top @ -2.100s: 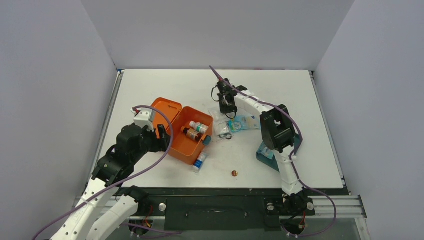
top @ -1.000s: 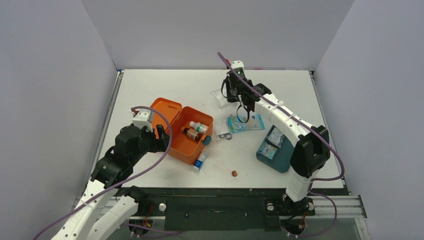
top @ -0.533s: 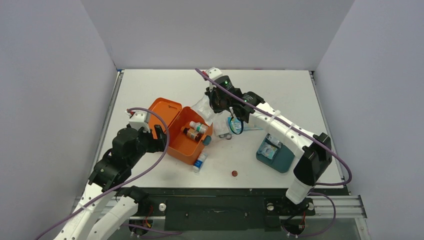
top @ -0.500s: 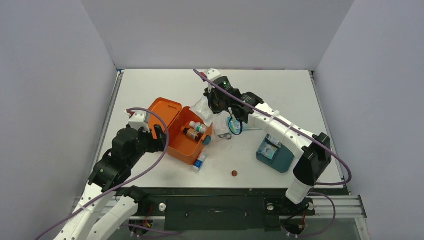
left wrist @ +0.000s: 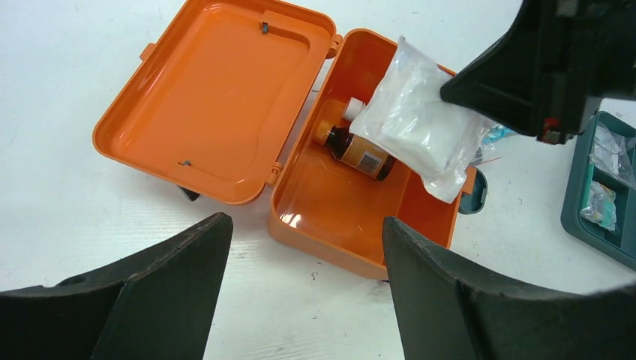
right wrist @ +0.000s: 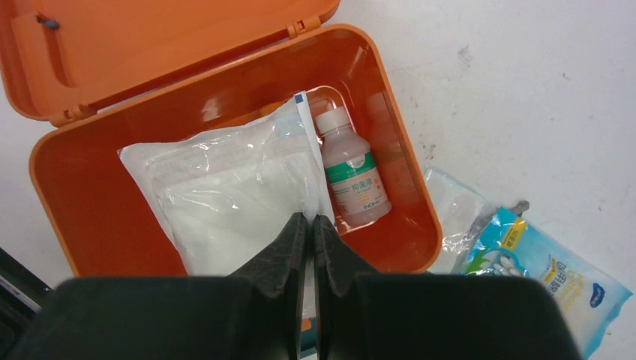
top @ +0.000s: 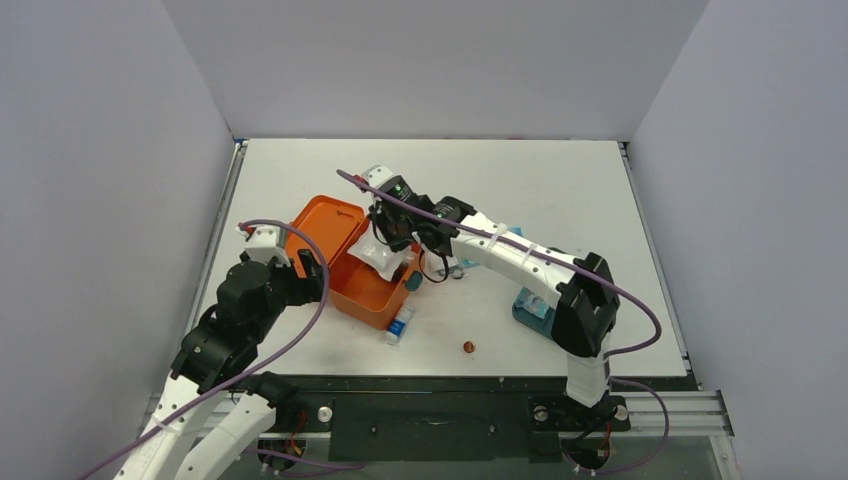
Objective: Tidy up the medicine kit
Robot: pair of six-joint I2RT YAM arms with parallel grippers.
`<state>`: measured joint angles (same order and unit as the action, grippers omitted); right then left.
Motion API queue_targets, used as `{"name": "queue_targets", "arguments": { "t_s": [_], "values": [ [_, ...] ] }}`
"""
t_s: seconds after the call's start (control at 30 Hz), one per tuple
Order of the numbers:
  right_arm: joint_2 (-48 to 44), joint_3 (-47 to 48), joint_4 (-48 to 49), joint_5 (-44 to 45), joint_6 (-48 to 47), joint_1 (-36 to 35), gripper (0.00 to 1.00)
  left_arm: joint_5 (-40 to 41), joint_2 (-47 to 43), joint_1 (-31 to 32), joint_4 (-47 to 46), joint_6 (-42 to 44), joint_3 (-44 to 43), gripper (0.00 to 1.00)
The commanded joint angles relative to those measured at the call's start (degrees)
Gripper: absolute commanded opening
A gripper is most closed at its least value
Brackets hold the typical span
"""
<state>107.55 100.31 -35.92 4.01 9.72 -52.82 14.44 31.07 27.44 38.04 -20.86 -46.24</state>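
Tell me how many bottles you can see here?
3. A brown bottle and a white-capped bottle lie inside the medicine kit; a small bottle lies on the table beside it. The bag over them may hide more.

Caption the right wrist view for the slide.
Right hand, shut on a clear pouch, holds it over the open orange medicine kit, next to a white bottle lying inside.

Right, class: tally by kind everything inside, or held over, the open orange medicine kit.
Bottles: 2, a brown bottle and a green-labelled bottle
Bags: 1, a clear plastic bag in the right fingers
Total: 3
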Motion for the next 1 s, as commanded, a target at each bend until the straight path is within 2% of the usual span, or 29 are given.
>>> {"name": "queue_targets", "arguments": {
  "t_s": [0.0, 0.37, 0.87, 0.97],
  "values": [
    [1.6, 2.4, -0.7, 0.1, 2.5, -1.0, 0.00, 1.3, -0.9, 0.2, -0.5, -0.8, -0.3, 0.72],
    [6.0, -0.6, 0.5, -3.1, 5.3, -3.1, 0.00, 1.9, -2.2, 0.2, -0.7, -0.8, -0.2, 0.76],
    [10.8, -3.3, 1.0, -6.4, 5.9, -5.2, 0.00, 1.8, -2.4, 0.2, -0.9, -0.7, -0.1, 0.76],
    [10.5, -3.6, 0.8, -6.3, 5.7, -5.2, 0.09, 1.7, -2.4, 0.2, -1.0, -0.5, 0.0, 0.77]
  ]
}}
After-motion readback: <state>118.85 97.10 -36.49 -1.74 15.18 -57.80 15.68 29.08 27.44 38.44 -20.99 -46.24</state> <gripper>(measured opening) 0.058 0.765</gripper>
